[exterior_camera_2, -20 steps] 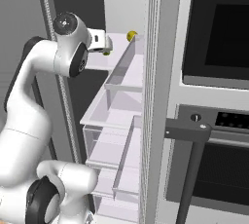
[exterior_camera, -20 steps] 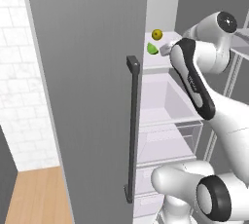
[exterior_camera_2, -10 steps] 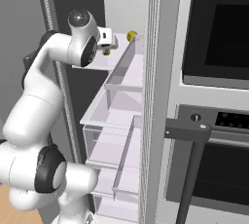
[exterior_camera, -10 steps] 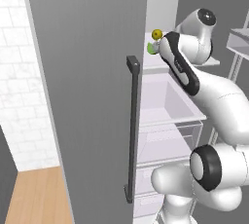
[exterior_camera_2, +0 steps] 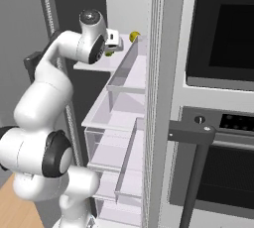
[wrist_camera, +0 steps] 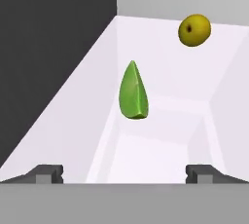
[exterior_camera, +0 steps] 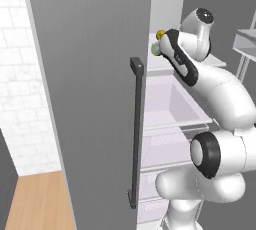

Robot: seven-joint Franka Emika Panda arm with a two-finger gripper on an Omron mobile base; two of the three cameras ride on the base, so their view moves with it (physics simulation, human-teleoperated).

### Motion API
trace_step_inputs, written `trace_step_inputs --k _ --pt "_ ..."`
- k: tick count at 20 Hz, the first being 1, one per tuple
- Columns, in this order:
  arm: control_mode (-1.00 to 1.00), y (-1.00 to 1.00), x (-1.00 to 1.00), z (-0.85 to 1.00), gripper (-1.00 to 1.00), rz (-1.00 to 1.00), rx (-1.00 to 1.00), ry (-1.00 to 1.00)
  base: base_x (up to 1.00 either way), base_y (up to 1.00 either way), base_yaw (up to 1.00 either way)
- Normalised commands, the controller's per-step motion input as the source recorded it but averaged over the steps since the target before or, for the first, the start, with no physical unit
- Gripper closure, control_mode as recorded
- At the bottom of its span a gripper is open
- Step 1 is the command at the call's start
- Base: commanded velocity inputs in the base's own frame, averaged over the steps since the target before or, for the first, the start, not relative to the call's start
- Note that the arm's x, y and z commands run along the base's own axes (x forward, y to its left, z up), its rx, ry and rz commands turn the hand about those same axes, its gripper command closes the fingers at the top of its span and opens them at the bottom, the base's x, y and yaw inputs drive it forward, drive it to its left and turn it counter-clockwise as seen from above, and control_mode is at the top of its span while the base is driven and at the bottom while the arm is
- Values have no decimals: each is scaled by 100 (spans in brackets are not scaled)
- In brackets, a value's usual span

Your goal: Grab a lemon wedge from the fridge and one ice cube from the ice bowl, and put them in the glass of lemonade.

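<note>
A round yellow fruit sits at the upper right of the hand view, on a white surface. In the right base view a built-in oven with a dark window fills the right side. White brick-tiled wall and wooden floor occupy the left edge of the left base view.

No text, label, brand, number or sign is showing legibly anywhere in these views.
</note>
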Motion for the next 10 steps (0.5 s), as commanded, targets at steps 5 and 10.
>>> trace_step_inputs --k 5,10 --pt "-100 0 64 -10 -100 0 0 0 0 0 0" --pt "-100 0 67 -4 -100 0 0 6 0 0 0"
